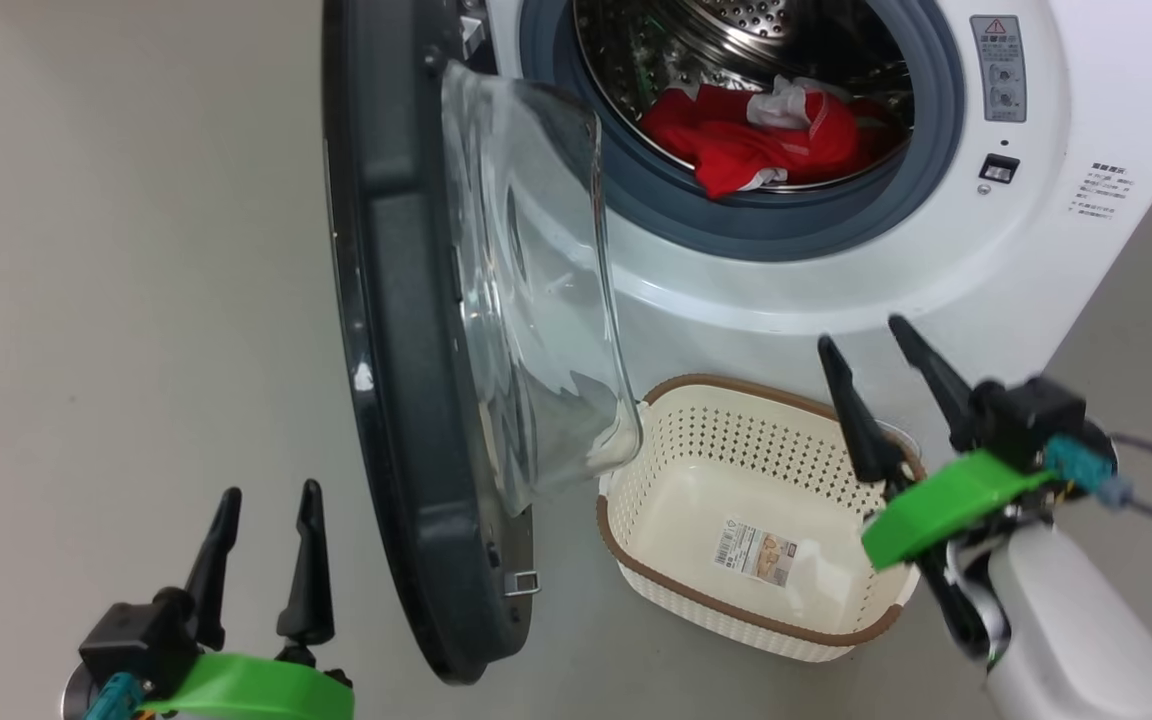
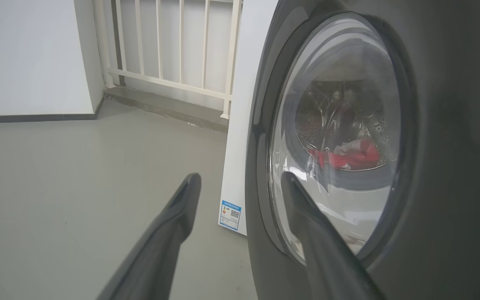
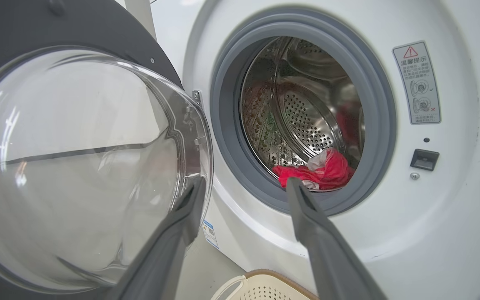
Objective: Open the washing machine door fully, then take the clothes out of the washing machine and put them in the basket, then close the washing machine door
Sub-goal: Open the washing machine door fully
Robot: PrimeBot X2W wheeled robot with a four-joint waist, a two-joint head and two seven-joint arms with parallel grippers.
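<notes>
The door [image 1: 406,400] stands swung out, roughly square to the washer [image 1: 1086,150], edge-on in the head view, its glass bowl bulging toward the basket [image 1: 736,445]. The basket sits empty on the floor [image 1: 136,250] just before the washer, below the opening. The clothes [image 1: 756,140] lie in a red heap at the front of the drum [image 3: 306,125], just behind the gasket [image 1: 736,225]. Both pincers are spread wide and hold nothing. The left gripper [image 1: 271,495] hovers on the door's outer side, near its lower rim but apart from it. The right gripper [image 1: 861,332] hangs above the basket's far corner, fingers aimed at the opening. Whether the door counts as fully open is doubtful, and that is the first risk: if it drifts back as the right arm reaches in, the bowl could strike the forearm or narrow the way out. The heap is soft and loose, so a shallow pinch may lift one piece and leave the rest, or trail cloth over the gasket lip, where it could catch. A release too soon would drop it on the floor beside the small basket. The right arm, working low over the basket, could knock it aside. The bowl's lower edge also looks close to the basket's near corner, so closing the door may shove the basket.
</notes>
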